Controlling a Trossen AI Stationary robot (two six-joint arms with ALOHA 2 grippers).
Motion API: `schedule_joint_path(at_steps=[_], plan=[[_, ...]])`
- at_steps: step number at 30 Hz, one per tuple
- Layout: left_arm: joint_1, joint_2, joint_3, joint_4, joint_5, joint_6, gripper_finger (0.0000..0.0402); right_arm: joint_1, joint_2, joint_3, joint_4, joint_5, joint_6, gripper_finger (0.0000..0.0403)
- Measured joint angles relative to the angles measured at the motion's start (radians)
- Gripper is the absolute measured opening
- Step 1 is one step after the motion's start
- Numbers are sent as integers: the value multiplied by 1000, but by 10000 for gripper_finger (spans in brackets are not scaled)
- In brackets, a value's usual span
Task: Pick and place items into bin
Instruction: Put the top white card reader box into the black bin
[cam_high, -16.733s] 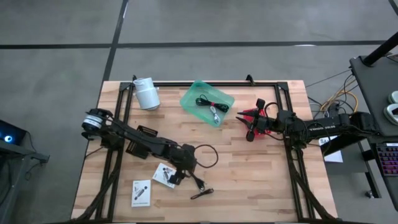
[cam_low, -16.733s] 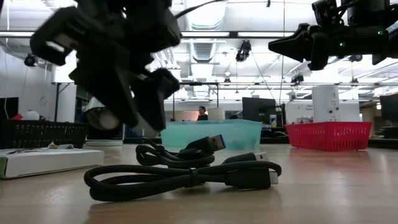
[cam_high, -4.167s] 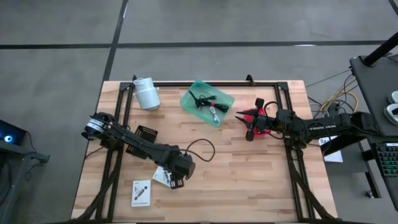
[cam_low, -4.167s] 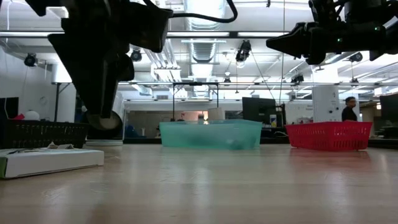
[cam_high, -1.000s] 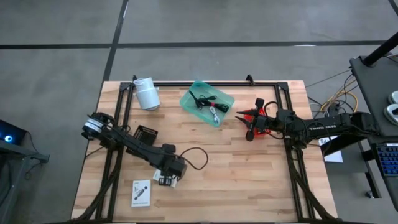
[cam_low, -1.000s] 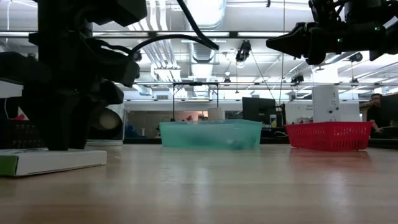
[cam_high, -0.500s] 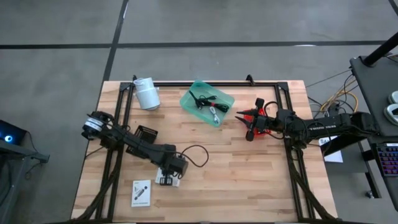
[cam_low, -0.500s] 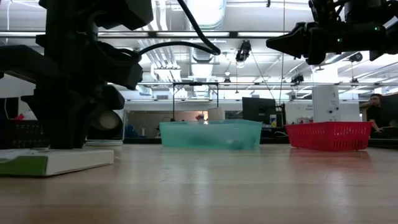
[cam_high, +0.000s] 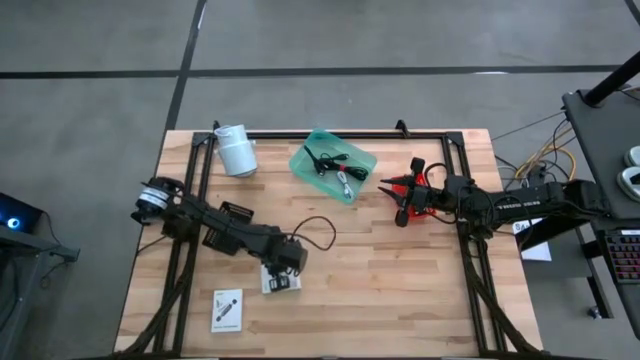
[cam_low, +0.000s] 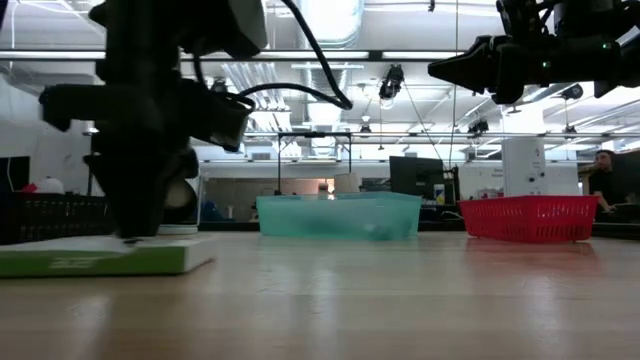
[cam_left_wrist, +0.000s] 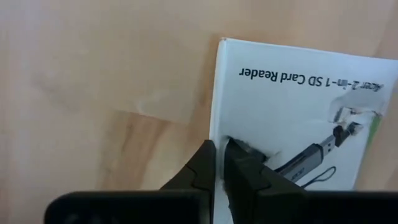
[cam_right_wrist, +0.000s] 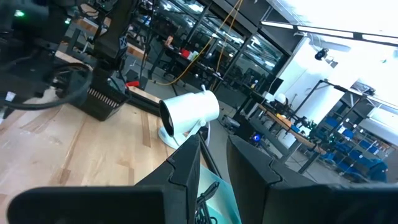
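My left gripper (cam_high: 282, 272) is shut on a white packet (cam_high: 280, 282) printed "SD Card Reader" (cam_left_wrist: 292, 118), at the table's near left-middle. In the low view the packet (cam_low: 100, 256) shows as a flat white-and-green slab under the gripper (cam_low: 128, 236). A second white packet (cam_high: 227, 309) lies flat near the front edge. The teal bin (cam_high: 362, 157) stands at the far middle, with black cables and a silvery plug (cam_high: 343, 178) inside. My right gripper (cam_high: 397, 200) hovers over the red basket (cam_low: 530, 218), its fingers (cam_right_wrist: 186, 168) a little apart and holding nothing. My left gripper pinches the packet's side edge (cam_left_wrist: 216, 132) between its two fingers, a short way from a corner. The fingers (cam_left_wrist: 239, 163) come from above and point down, one on the printed face and one just outside the edge. I cannot tell whether the packet is clear of the table.
A white cylinder (cam_high: 236, 150) lies at the far left. A black basket (cam_high: 235, 213) sits beside the left arm. Bare wood stretches across the middle and near right of the table (cam_high: 400, 290). A person (cam_low: 603, 170) stands in the room beyond.
My left gripper has moved toward the table's right edge and a little toward the far edge. The white packet has gone along with it, shifting right and turning somewhat. The right arm has kept still.
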Motion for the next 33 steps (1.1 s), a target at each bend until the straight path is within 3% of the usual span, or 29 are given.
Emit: schedule_joint_path(at_steps=[10,14,19,26,33], plan=[[61,-93,17,-40,0,-192,3,0,0,0,0,0,0,68],[64,-165,17,-187,-45,-280,3,0,0,0,0,0,0,68],[66,-278,4,-418,-167,-604,3,0,0,0,0,0,0,68],[63,-401,-5,-481,-301,-850,3,0,0,0,0,0,0,68],[63,-417,-5,-764,-309,-1027,3,0,0,0,0,0,0,68]])
